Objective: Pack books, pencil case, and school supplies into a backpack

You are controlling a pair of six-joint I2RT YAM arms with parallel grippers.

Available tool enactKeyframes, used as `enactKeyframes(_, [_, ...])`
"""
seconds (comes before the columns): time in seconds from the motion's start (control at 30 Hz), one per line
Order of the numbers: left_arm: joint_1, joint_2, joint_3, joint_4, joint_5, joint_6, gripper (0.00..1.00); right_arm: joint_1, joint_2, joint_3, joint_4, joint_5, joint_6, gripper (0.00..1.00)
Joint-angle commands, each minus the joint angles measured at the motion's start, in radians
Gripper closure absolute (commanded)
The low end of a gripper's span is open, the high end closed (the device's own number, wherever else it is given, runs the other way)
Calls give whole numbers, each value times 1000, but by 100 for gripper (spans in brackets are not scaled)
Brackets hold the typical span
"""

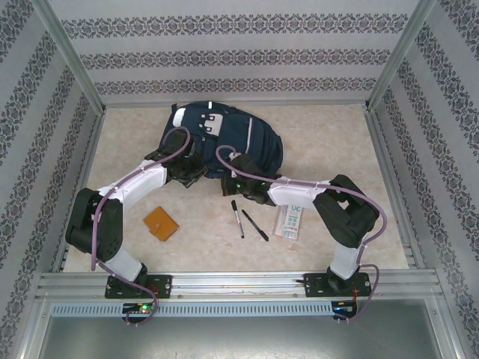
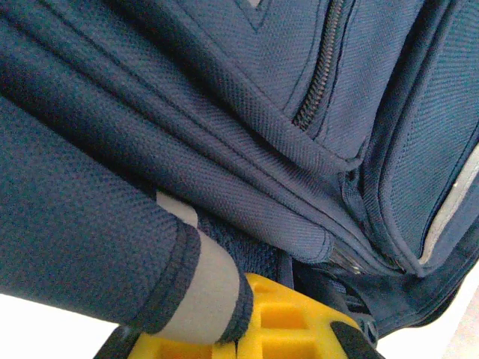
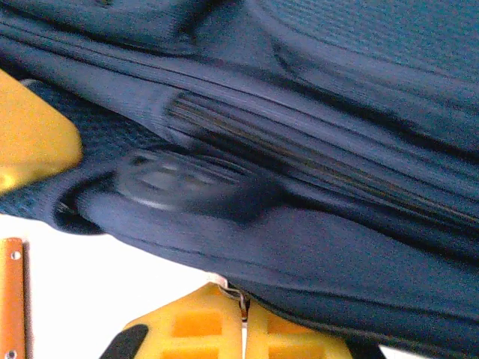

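The navy backpack (image 1: 224, 138) lies at the back middle of the table. My left gripper (image 1: 187, 172) is at its near left edge, shut on a grey-banded fabric flap (image 2: 198, 288) between the yellow fingers (image 2: 299, 321). My right gripper (image 1: 236, 179) is at the near edge, shut on a small metal zipper pull (image 3: 239, 299) of the backpack (image 3: 299, 247). The orange-brown booklet (image 1: 161, 223) lies near the left arm. Two black pens (image 1: 237, 218) (image 1: 254, 224) lie side by side in the middle. The pale pencil case (image 1: 290, 221) lies partly under the right arm.
Patterned walls and metal rails enclose the table on three sides. Both arms bend inward, meeting at the backpack's near edge. The left gripper's yellow finger (image 3: 30, 134) shows at the left of the right wrist view.
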Motion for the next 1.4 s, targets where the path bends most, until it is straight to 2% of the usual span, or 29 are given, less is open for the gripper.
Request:
enactKeyframes(0.0, [26,-17,33,-32,-65,62,100,-52,-48,-47,-110,-67,-14,100])
enactKeyframes(0.23, [70,15,62,-50,-99,220,100,-175,-156,-119,-203,-100,-85,100])
enactKeyframes(0.47, [148,57,88,-10,-56,361,100,-277,-178,-121,-262,-151,-177,100])
enactKeyframes(0.53, [171,101,128,-9,-12,412,100,-281,-167,-103,-277,-196,-212,100])
enactKeyframes(0.63, [190,190,225,-17,18,472,99,-265,-143,-67,-275,-334,-260,100])
enactKeyframes(0.67, [194,217,250,-14,17,489,91,-253,-134,-54,-274,-369,-266,100])
enactKeyframes(0.73, [204,261,316,-34,23,491,63,-219,-106,-19,-261,-439,-252,100])
enactKeyframes(0.77, [205,269,339,-47,29,482,54,-204,-91,1,-252,-459,-234,100])
enactKeyframes(0.83, [205,251,347,-52,34,448,44,-167,-50,48,-226,-487,-181,100])
enactKeyframes(0.93, [203,193,284,-69,40,346,38,-124,23,129,-181,-531,-117,100])
enactKeyframes(1.03, [193,145,190,-99,89,269,36,-91,90,217,-171,-555,-89,100])
enactKeyframes(1.17, [138,116,119,-92,134,203,34,-67,148,288,-175,-570,-89,100])
enactKeyframes(1.37, [37,107,85,-64,38,133,33,-59,180,299,-174,-597,-89,100])
